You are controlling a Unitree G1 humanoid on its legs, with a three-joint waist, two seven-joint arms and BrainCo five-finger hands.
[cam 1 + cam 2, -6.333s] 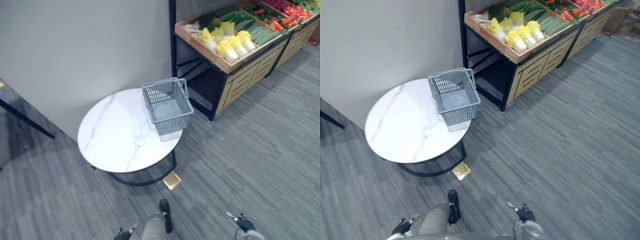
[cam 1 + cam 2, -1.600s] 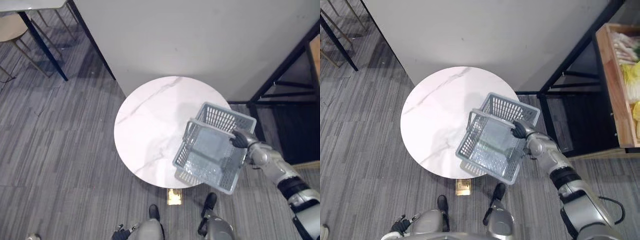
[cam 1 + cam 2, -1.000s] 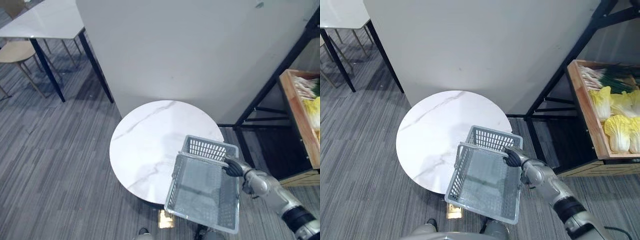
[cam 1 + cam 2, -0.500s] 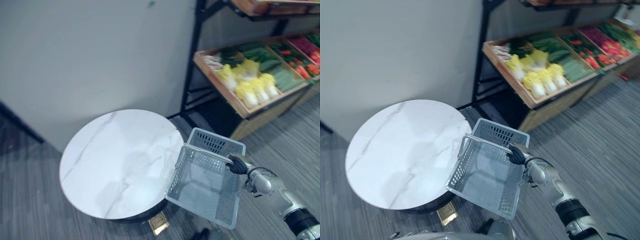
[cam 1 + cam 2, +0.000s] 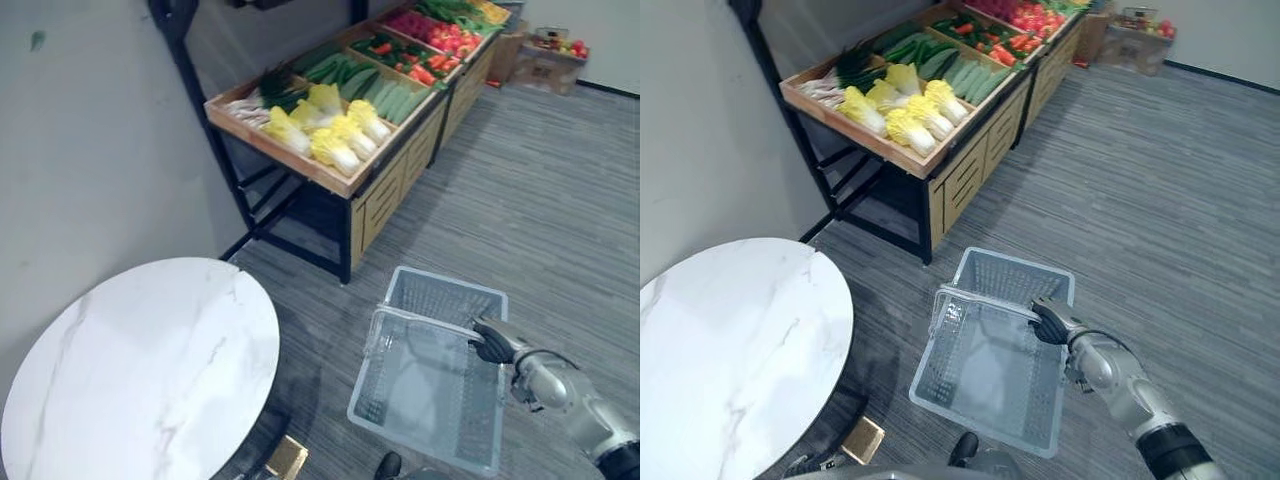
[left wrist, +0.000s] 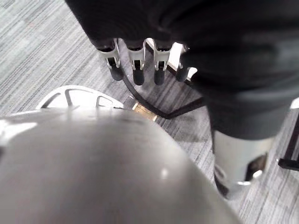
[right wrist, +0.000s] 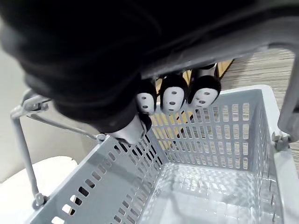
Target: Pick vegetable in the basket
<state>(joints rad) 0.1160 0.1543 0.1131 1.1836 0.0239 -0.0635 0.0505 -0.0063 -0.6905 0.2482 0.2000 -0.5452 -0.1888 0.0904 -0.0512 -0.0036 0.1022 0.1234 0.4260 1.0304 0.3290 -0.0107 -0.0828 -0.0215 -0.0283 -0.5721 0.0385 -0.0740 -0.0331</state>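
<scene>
Left hand: the left hand (image 6: 137,60) is seen hanging low at the robot's side, fingers straight and slack, nothing held.
Right hand: the right hand (image 5: 1048,322) is clenched round the top handle (image 5: 420,320) of the grey slotted plastic basket (image 5: 440,300); its dark-tipped fingers (image 7: 173,97) are curled under the bar.
Basket: carried clear of the floor, tipped slightly, and found empty; no vegetable has yet been placed in it.
Table: the round white marble-topped table (image 5: 130,370) is noted at 9 o'clock from the basket, apart from it and bare.
Stand: the low wooden produce stand (image 5: 380,180) is recorded ahead, well apart from both hands.
Vegetables: yellow-green leafy cabbages (image 5: 335,145) lie in the nearest tray, long green cucumbers (image 5: 385,95) behind them, red peppers (image 5: 440,30) farthest.
Bearing: from the basket the cabbages are placed at about 11 o'clock.
Axis: the row of trays is seen to run toward 2 o'clock; each cabbage lies roughly across it, from 10 to 4 o'clock.
Nearer hand: the left hand is judged free and on the stand's side, so the pick is expected to fall to it once the stand is approached.
</scene>
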